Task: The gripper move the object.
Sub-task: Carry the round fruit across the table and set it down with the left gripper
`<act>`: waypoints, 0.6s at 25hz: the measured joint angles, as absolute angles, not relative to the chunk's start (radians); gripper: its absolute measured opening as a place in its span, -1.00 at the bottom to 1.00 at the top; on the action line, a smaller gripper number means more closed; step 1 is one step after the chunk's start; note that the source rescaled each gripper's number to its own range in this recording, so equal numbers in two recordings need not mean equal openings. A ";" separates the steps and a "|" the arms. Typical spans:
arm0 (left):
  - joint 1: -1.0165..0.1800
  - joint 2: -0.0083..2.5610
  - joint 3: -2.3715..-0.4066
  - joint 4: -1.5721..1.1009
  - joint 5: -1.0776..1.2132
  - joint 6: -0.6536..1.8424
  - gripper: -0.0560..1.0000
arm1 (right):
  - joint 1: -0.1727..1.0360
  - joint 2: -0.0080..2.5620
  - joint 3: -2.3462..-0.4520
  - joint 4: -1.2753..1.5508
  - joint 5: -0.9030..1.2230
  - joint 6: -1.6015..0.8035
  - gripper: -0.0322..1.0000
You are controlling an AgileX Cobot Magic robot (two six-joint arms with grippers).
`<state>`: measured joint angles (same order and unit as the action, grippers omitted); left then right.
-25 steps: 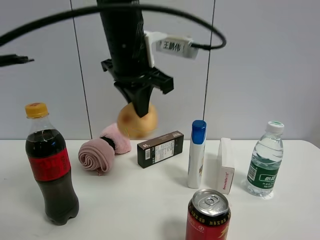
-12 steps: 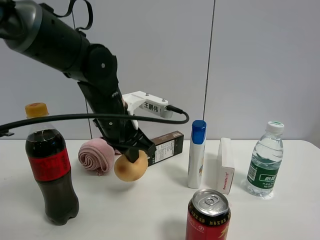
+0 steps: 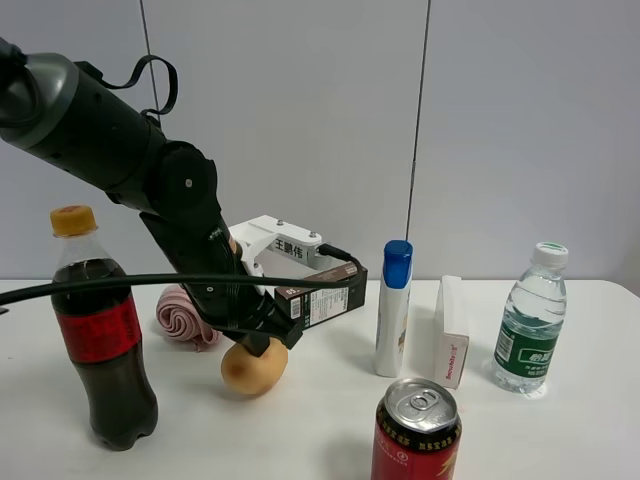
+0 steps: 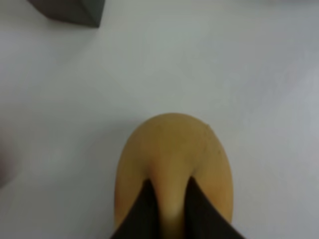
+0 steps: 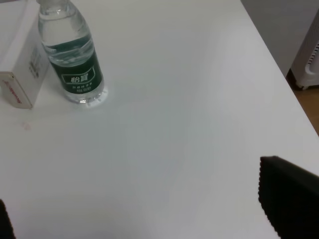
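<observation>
One fruit [image 3: 250, 372] — inside the left gripper [image 3: 265, 343]

The fruit [image 3: 252, 368] is yellow-orange, the cola bottle [image 3: 100, 340] red-labelled, the towel [image 3: 175, 310] pink, the water bottle [image 3: 530, 335] green-labelled.

The end effector [image 4: 168, 184] grips the yellow-orange fruit [image 4: 172, 144] over the white table [image 4: 239, 69], a dark box [image 4: 70, 10] well apart

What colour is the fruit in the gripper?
The fruit is plain yellow-orange; the left wrist view shows it best.
</observation>
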<state>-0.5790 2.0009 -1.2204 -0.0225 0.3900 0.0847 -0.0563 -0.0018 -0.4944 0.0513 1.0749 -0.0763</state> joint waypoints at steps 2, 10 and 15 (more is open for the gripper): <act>-0.581 2.001 -1.220 -0.049 0.390 0.085 -0.89 | -0.056 -0.002 -0.494 0.051 1.075 -0.076 1.00; -0.581 2.018 -1.220 -0.098 0.386 0.085 -0.85 | -0.056 -0.002 -0.494 0.051 1.075 -0.076 1.00; -0.581 2.030 -1.220 -0.099 0.382 0.085 0.02 | -0.056 -0.002 -0.494 0.051 1.075 -0.076 1.00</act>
<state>-0.5814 2.0296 -1.2204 -0.0992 0.3817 0.0847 -0.0563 -0.0018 -0.4944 0.0513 1.0749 -0.0763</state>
